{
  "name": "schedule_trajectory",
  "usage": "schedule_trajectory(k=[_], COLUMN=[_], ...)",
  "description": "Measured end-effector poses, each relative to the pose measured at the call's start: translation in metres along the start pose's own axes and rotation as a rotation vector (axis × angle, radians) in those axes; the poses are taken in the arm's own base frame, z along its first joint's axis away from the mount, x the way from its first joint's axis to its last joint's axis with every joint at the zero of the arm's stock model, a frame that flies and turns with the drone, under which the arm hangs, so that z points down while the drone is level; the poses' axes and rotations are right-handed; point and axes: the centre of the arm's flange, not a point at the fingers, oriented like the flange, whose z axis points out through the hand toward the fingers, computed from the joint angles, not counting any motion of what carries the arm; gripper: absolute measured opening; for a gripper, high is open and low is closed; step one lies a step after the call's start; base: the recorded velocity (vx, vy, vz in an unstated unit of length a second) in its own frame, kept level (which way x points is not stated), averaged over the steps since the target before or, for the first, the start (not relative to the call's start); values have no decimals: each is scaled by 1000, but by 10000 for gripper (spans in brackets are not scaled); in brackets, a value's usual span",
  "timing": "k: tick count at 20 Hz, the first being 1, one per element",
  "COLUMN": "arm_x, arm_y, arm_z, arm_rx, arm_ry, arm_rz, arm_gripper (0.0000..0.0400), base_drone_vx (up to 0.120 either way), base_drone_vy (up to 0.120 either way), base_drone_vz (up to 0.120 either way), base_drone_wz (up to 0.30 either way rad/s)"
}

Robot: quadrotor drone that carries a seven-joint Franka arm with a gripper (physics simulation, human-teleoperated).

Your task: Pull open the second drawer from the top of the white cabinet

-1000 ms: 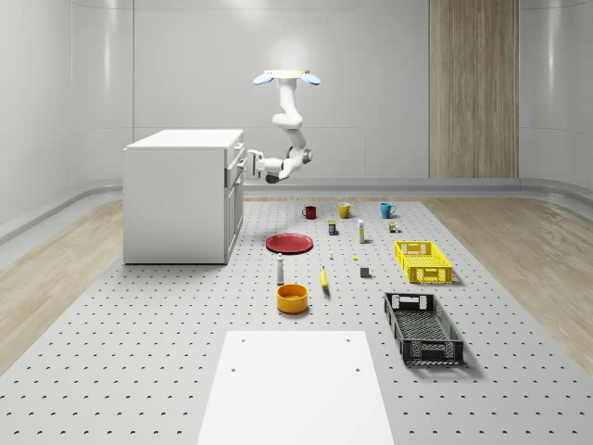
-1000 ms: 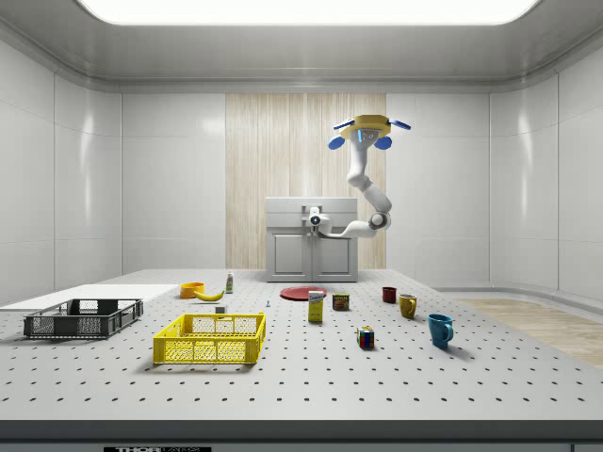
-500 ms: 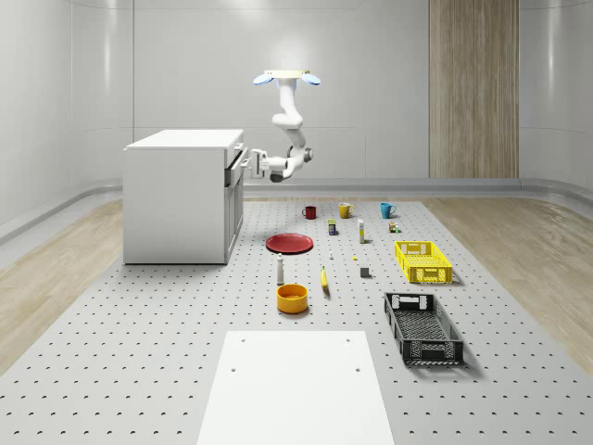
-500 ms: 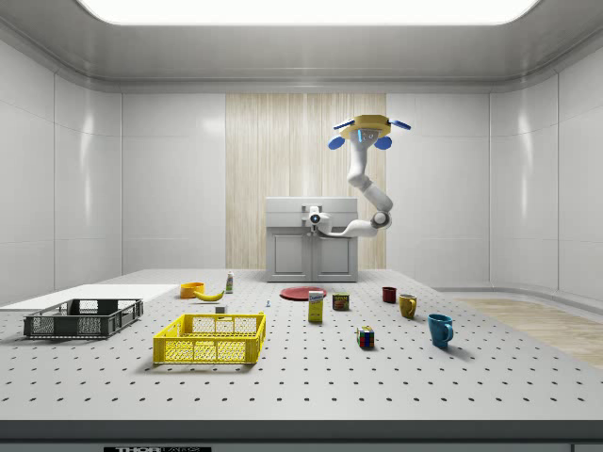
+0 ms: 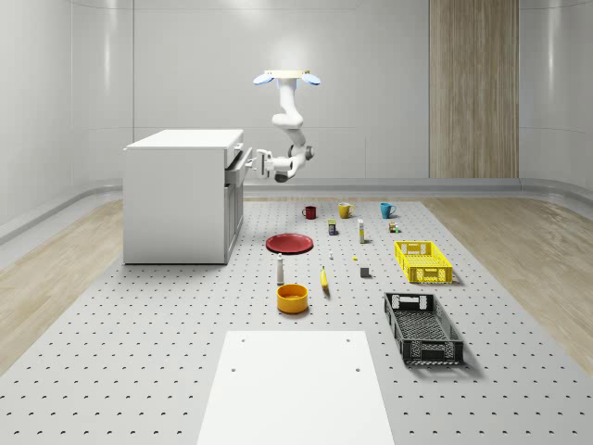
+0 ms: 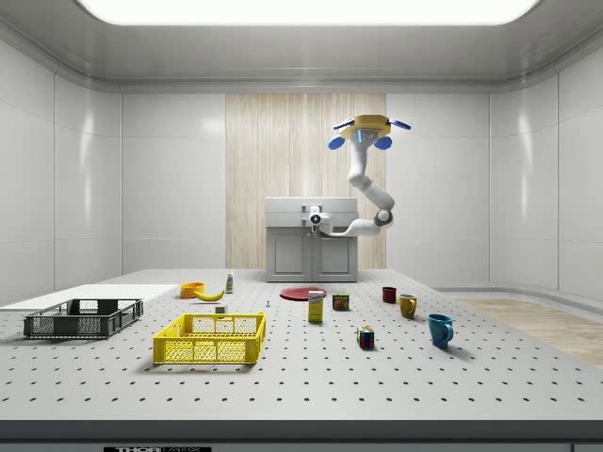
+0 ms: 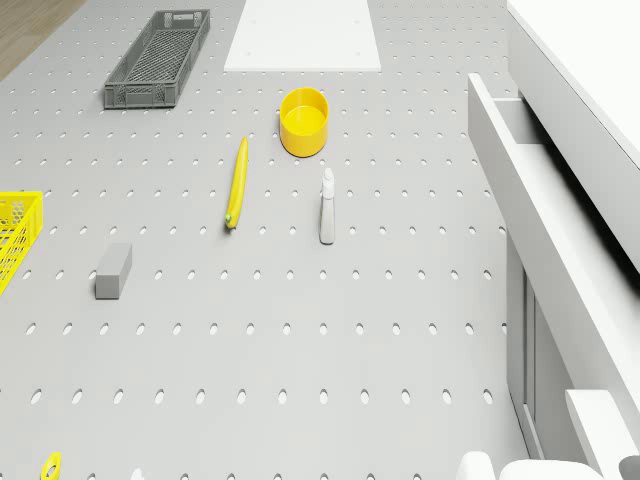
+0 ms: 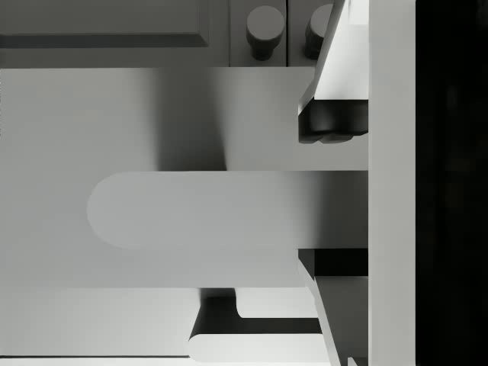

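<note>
In the whole-scene view the drone [image 5: 288,78] hovers high above the far part of the pegboard tabletop [image 5: 167,334], to the right of the white cabinet [image 5: 181,197]. Its arm [image 5: 290,125] bends down and leftward, bringing the pincer [image 5: 254,163] against the cabinet's front near the top. A drawer [image 5: 235,163] stands slightly out from the cabinet face there, and the pincer is at its handle. A red plate [image 5: 289,243] lies on the tabletop near the cabinet's foot.

In the side view the drone [image 6: 368,130] hangs in front of the wood-panelled wall, right of the cabinet [image 6: 312,241], and the pincer [image 6: 316,219] sits at the upper front of the cabinet.

In the drone view the drawer [image 7: 548,215] juts out from the cabinet [image 7: 590,80], open at the top. A yellow bowl [image 7: 304,121], a banana [image 7: 237,182] and a small bottle [image 7: 327,205] lie on the tabletop [image 7: 300,330] beyond it.

In the wrist view the two fingers [image 8: 339,76] straddle the rounded handle [image 8: 198,210], their dark pads wide apart on either side, with a clear gap between the upper pad and the handle.
</note>
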Motion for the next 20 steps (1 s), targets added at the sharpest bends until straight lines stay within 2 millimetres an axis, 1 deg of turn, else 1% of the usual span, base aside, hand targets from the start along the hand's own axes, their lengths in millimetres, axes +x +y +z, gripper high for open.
schedule_trajectory(k=[1, 2, 5, 6, 9, 13, 14, 17, 18, 19, 20], arm_x=[2, 3, 7, 15, 14, 13, 12, 12, 5, 9, 10], arm_y=[1, 2, 3, 6, 6, 6, 5, 6, 3, 6, 6], arm_z=[-5, -8, -19, -21, -33, -47, -51, -64, -69, -73, -76], arm_rx=[-3, 0, 7, 13, 19, 19, 18, 18, 9, 8, 11], arm_ry=[6, 3, -4, -11, -16, -17, -15, -15, -7, -3, -6], arm_rz=[-53, -47, -32, -68, -61, -36, -30, -40, -6, -70, -70], arm_gripper=[198, 187, 165, 151, 124, 130, 139, 138, 199, 175, 159], base_drone_vx=[0, 0, 0, 0, 0, 0, 0, 0, 0, 0, 0], base_drone_vy=[0, 0, 0, 0, 0, 0, 0, 0, 0, 0, 0], base_drone_vz=[0, 0, 0, 0, 0, 0, 0, 0, 0, 0, 0], base_drone_wz=[0, 0, 0, 0, 0, 0, 0, 0, 0, 0, 0])
